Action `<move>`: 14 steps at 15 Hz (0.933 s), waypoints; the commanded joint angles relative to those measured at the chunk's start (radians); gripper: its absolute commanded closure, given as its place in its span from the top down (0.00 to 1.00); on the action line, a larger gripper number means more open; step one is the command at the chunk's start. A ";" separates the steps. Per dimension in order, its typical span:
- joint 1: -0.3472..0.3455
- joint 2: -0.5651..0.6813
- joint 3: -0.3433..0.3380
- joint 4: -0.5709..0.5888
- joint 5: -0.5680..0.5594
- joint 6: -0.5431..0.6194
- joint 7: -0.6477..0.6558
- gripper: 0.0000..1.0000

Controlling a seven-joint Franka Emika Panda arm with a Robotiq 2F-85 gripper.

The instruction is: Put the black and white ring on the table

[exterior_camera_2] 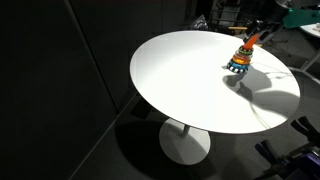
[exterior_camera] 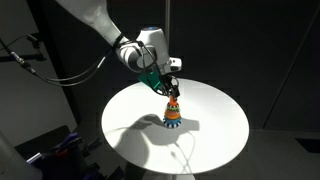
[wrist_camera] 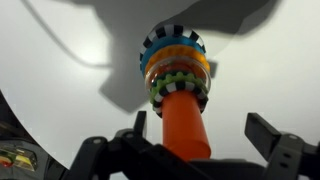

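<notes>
In an exterior view, the arm (exterior_camera: 100,25) enters from the upper left. Its end effector (exterior_camera: 172,88) hangs just over the stacking toy (exterior_camera: 173,112), which stands upright near the middle of the round white counter (exterior_camera: 125,125).

In an exterior view, the toy (exterior_camera_2: 240,58) appears at the upper right, close to the counter's (exterior_camera_2: 190,85) far edge.

In the wrist view the end effector (wrist_camera: 200,135) is spread, one finger on each side of the toy's orange post (wrist_camera: 183,125) and neither touching it. The black and white ring (wrist_camera: 172,36) is the lowest of the stack, at the far end of the post, next to the counter top.
</notes>
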 commanded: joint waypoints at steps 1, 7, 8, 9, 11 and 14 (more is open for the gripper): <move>0.014 0.017 -0.016 -0.014 -0.031 0.062 0.038 1.00; 0.035 0.054 -0.047 -0.010 -0.069 0.113 0.071 1.00; 0.039 0.058 -0.051 -0.010 -0.073 0.119 0.076 1.00; 0.042 0.062 -0.056 -0.011 -0.077 0.124 0.081 1.00; 0.045 0.067 -0.061 -0.015 -0.083 0.135 0.086 1.00; 0.047 0.075 -0.064 -0.018 -0.082 0.153 0.087 1.00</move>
